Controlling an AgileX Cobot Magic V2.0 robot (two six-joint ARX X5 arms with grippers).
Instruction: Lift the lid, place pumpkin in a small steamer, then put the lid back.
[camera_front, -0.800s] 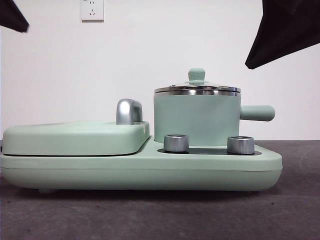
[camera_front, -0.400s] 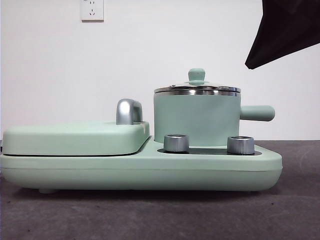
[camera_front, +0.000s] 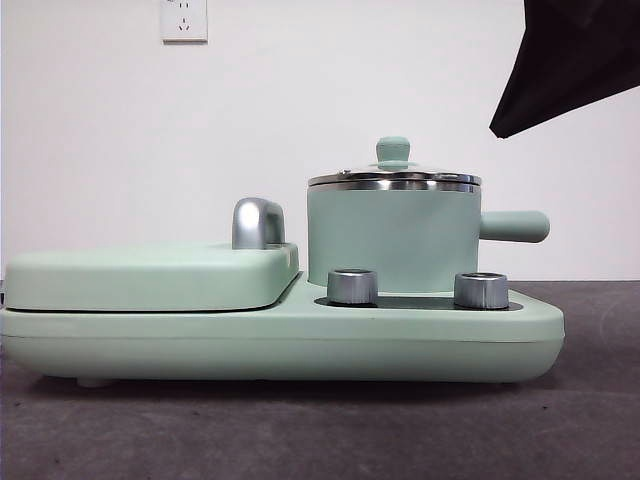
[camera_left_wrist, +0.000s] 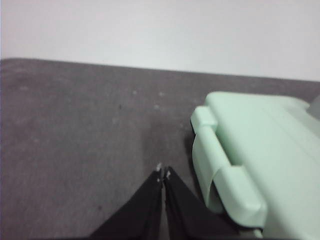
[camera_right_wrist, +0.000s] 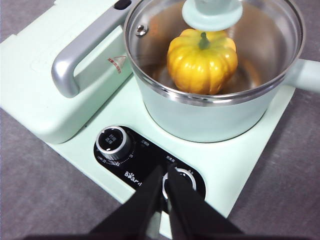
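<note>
The right hand (camera_right_wrist: 164, 172) is held closed and empty above the dials; the left hand (camera_left_wrist: 163, 172), also closed, waits aside. The pumpkin (camera_right_wrist: 201, 60) is seen inside the steamer (camera_front: 393, 240) under the lid (camera_front: 394, 178), so the task is judged complete.

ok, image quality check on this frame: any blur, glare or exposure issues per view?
Left wrist view: soft all over, the griddle cover and the left gripper both fuzzy. Right wrist view: sharp; the lid shows mild reflections, yet the pumpkin reads clearly through it. Front view: crisp, evenly lit, wall near white, bright highlights on the small steamer rim.
</note>
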